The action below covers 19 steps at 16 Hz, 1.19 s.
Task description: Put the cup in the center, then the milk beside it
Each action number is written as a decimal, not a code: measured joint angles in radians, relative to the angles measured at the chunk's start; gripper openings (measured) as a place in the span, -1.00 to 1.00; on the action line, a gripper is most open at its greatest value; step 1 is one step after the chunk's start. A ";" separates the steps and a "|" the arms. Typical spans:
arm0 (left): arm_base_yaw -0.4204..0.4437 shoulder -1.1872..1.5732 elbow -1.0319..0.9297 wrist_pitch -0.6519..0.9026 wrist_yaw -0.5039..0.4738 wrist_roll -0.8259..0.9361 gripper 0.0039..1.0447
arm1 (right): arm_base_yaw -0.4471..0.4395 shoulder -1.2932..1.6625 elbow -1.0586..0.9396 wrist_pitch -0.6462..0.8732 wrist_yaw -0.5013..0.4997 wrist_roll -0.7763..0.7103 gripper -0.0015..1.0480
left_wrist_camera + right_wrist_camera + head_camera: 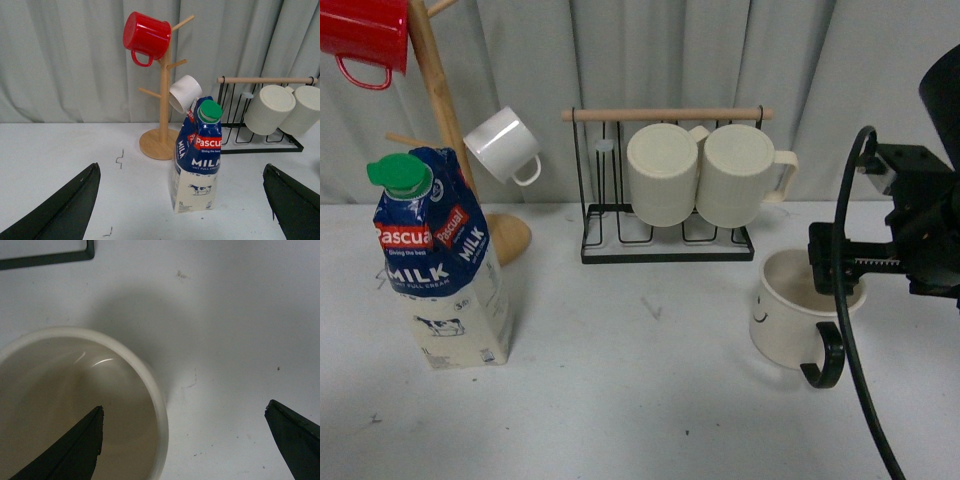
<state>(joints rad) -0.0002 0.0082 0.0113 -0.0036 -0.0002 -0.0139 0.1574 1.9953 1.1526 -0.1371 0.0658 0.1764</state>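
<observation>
**A:** How far along is this?

**B:** Hardly begun, I'd say. The cup [788, 312] stands upright on the right side of the tabletop [640, 400], in front of the right end of the wire rack [665, 240]. It is not in the middle, and its handle can't be seen.

**A:** Is it being held?

**B:** Not yet. The right fingers [75, 450] are spread wide around its wall. One hangs inside the cup and the other over bare tabletop outside, so the rim lies between them. Neither looks to be pressing on the rim.

**A:** And the milk [438, 262]?

**B:** It's upright on the left side, near the foot of the wooden mug tree [445, 120] and well apart from the cup. The left fingers [65, 210] are wide open too and hold nothing. Their camera sees the carton ahead of them, not between them.

**A:** So what's left?

**B:** Everything, as I judge it. The fingers have to close on the rim, then carry the cup to the open middle in front of the rack and set it down. After that the carton has to be fetched and stood beside it.
</observation>
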 joint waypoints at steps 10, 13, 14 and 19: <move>0.000 0.000 0.000 0.000 0.000 0.000 0.88 | 0.001 0.023 0.005 0.017 0.025 0.040 -0.53; 0.000 0.000 0.000 0.000 0.000 0.000 0.88 | 0.009 -0.008 -0.005 0.018 0.021 0.046 -0.94; 0.000 0.000 0.000 0.000 0.000 0.000 0.88 | 0.021 -0.039 -0.016 0.010 0.013 0.049 -0.94; 0.000 0.000 0.000 0.000 0.000 0.000 0.88 | 0.166 -0.121 0.023 -0.059 0.026 0.113 -0.94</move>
<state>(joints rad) -0.0006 0.0082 0.0113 -0.0036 -0.0002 -0.0139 0.3233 1.8744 1.1755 -0.1963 0.0914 0.2893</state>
